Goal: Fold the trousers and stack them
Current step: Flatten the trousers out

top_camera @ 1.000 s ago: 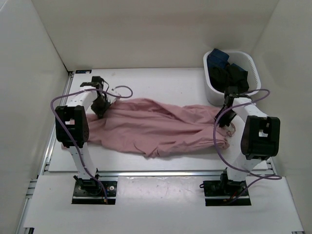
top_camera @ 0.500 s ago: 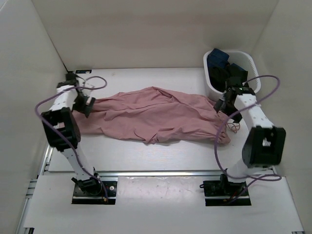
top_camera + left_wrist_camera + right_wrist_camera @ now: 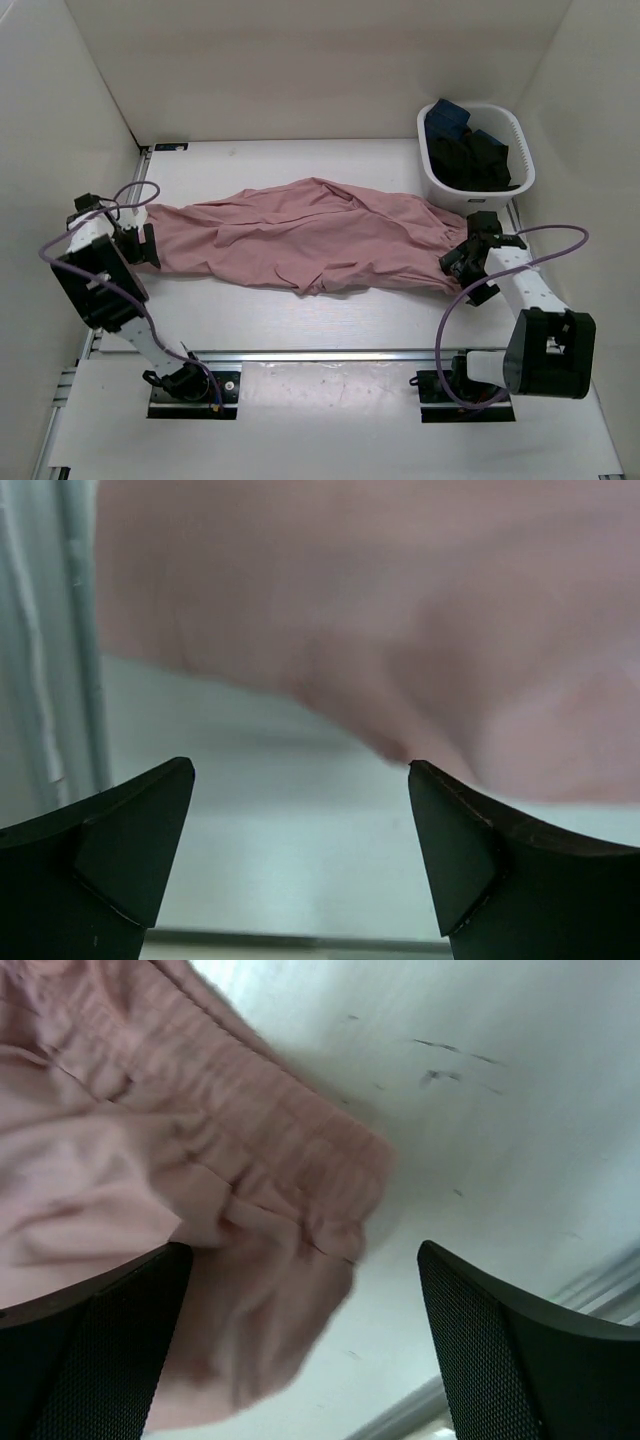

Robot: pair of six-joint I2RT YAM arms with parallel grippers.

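Looking down from the overhead camera, I see the pink trousers [image 3: 300, 238] lying rumpled and stretched lengthwise, left to right, across the middle of the white bench [image 3: 330, 320]. My left gripper [image 3: 142, 245] sits just beside their left end, close to the bench's left edge. My right gripper [image 3: 462, 262] sits low at their right end. From this height I cannot make out how the jaws of either stand. A white basket [image 3: 437, 180] stands in the far right corner of the bench, near the right end of the trousers. Dark clothes [image 3: 478, 158] are piled in it, with a blue item [image 3: 447, 115] at its far side.

On the left wrist camera, the left gripper [image 3: 300, 780] shows two black fingers [image 3: 120, 850] spread wide with nothing between them. The trousers [image 3: 400, 630] are a blurred pink mass filling the upper part of the view, just past the fingertips. Bare bench [image 3: 280, 870] shows below.

On the right wrist camera, the right gripper [image 3: 305, 1255] is also spread wide and holds nothing, its fingers [image 3: 490, 1340] at the bottom corners. Between and beyond them lies the gathered elastic waistband [image 3: 250, 1110] of the trousers [image 3: 100, 1190], its corner resting on the bench [image 3: 500, 1140]. Dark scuff marks [image 3: 450, 1055] show on the bare surface to the right.
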